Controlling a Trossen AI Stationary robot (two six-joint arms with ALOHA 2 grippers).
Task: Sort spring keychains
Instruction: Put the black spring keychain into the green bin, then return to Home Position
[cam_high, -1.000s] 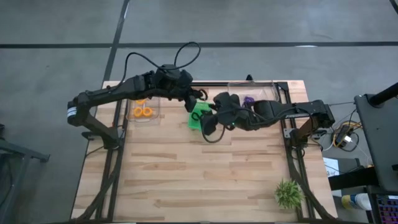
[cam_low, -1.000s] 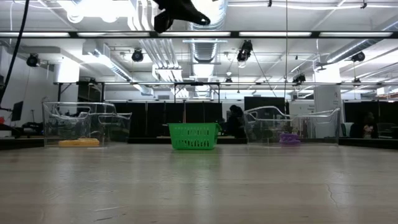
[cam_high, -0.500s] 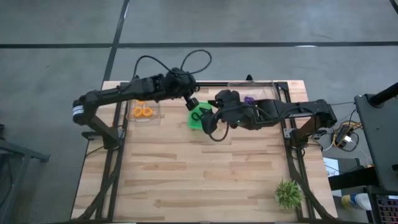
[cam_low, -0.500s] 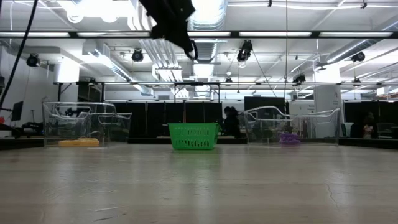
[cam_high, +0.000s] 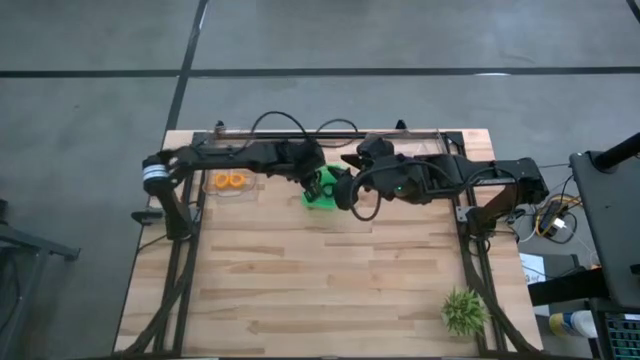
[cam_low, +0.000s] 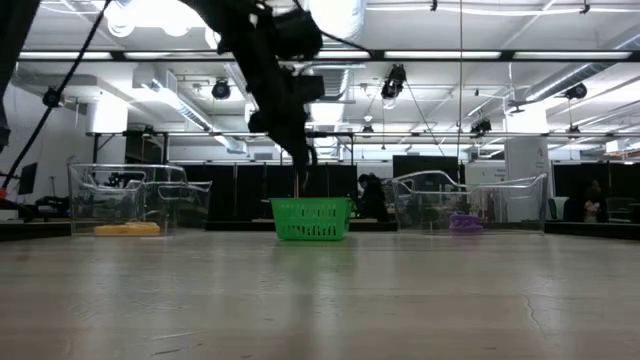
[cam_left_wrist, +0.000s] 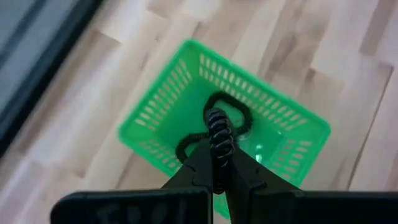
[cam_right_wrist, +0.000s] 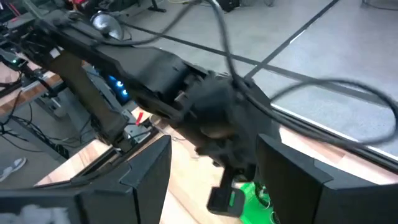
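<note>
Now the left gripper (cam_left_wrist: 219, 167), fingers pressed together on a black spring keychain (cam_left_wrist: 217, 134) over the green basket (cam_left_wrist: 163, 112) at the table's far middle, should lift straight up clear of the rim, while the right gripper (cam_right_wrist: 211, 163), fingers spread, waits just right of it.

An industrial lab hall: exposed ceiling ducts (cam_low: 300, 75), strip lights (concrete floor (cam_high: 90, 90)).
</note>
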